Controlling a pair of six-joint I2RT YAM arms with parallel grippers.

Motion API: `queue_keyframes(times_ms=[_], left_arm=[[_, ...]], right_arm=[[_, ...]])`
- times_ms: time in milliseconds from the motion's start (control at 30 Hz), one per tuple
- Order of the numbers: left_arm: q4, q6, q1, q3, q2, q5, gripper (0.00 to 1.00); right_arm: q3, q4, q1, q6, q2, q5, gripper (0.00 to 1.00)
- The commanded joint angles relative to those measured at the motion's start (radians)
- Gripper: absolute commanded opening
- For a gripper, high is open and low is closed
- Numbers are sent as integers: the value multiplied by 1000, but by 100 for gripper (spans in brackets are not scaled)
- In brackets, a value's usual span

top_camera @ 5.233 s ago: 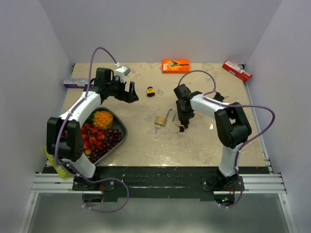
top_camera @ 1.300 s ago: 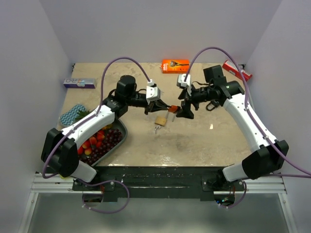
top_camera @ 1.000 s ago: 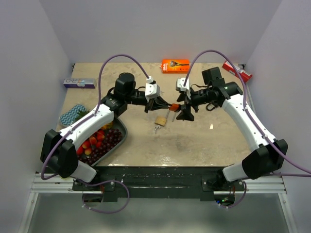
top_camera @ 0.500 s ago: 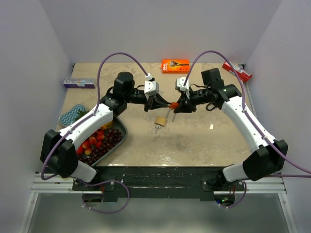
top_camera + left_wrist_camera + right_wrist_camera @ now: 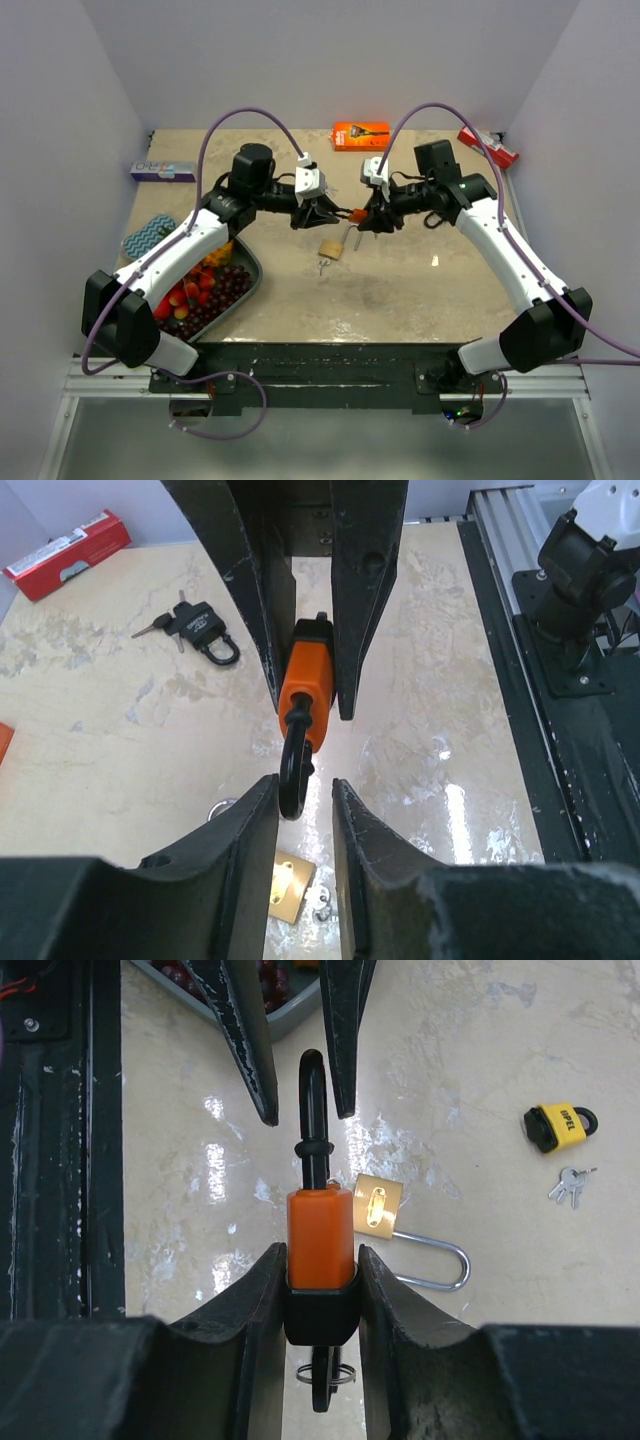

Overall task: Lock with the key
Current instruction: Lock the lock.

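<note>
Closing left pincer (image 5: 303,786) takes padlock (image 5: 307,685) from right pincer (image 5: 320,1258).

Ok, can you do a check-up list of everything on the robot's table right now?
Surface: beige tabletop, shiny.
Job's things: orange padlock held above the table; brass padlock lying on the table, keys beside it.
Clutter: fruit tray, orange box, red box, yellow padlock.
Grippers: right gripper shut on orange padlock; left gripper open around its shackle.
Cables: purple cables arch over both arms.
Surroundings: plain white walls.
</note>
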Motion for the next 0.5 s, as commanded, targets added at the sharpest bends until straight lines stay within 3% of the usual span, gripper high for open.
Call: queue_keyframes(times_ms=[0,333,467], left_arm=[[-19,67,6,45,-27,10,29],[2,46,6,71,-13,35,21],[9,29,6,68,1,52,7]], right_arm=[[26,30,0,5,-13,-15,0],[39,19,3,2,0,-13,0],[37,46,1,19,-6,-18,0]])
